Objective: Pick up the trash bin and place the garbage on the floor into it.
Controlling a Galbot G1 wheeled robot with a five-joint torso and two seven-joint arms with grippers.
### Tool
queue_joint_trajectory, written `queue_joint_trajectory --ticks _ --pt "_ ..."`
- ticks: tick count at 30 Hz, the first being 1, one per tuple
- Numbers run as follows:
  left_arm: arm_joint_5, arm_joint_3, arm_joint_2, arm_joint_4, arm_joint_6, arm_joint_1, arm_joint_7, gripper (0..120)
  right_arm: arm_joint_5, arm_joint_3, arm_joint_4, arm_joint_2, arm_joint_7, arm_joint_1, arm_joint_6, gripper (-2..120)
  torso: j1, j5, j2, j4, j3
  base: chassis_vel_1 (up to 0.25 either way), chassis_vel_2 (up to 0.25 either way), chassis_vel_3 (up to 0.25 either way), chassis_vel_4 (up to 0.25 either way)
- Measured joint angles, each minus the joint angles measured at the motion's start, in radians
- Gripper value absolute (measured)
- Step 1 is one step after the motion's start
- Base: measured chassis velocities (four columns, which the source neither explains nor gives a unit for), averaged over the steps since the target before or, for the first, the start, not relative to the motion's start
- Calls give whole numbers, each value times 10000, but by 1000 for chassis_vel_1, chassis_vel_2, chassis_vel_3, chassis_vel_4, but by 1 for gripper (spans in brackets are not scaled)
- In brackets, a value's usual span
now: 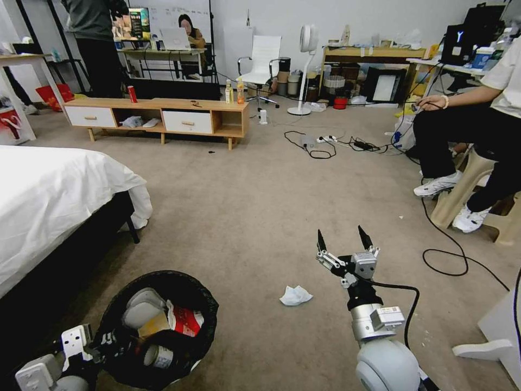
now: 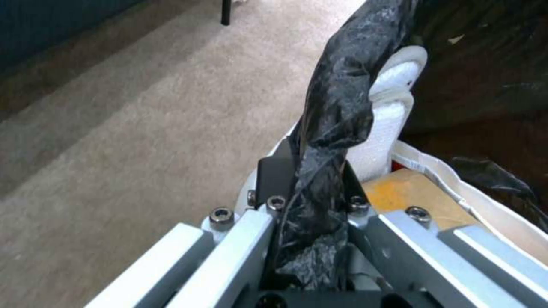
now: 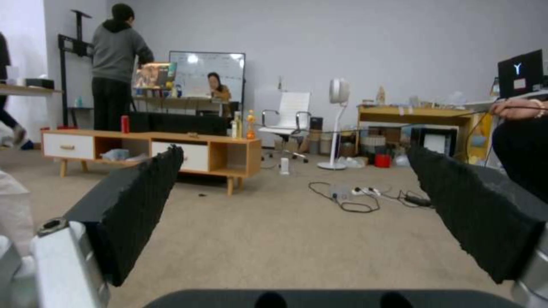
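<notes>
Your left pincer (image 2: 311, 201) is clamped on the bin's (image 1: 116, 317) bag-lined rim, holding it low beside the bed (image 1: 49, 201) with trash inside. Your right pincer (image 1: 346, 240) hangs with fingers apart above the carpet (image 1: 244, 206), near 1 crumpled tissue (image 1: 295, 296).

Bottom edge of the head view slices off the trash bin (image 1: 157, 331) base; left gripper (image 2: 311, 214) tips vanish behind bunched black bag (image 2: 337, 107) folds.
</notes>
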Motion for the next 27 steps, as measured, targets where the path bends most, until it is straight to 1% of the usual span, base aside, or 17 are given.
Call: queue_joint_trajectory --ticks 8,20,24,27 --pt "0 8 -14 12 -2 -6 -3 2 0 0 -23 -6 -3 -14 16 100 0 0 -3 1 0 -112 120 109 -109" --pt "2 10 6 12 -6 0 -4 2 -43 21 -26 -2 -3 -46 39 100 0 1 -2 1 0 -95 82 90 -92" --pt "5 29 6 12 -10 7 -3 2 -44 15 -26 -14 -2 -97 40 100 0 1 -2 0 1 -81 63 69 -62" --pt "11 33 5 11 -12 11 -4 2 -47 14 -19 -20 -7 -118 40 100 0 1 -2 1 0 0 0 0 0"
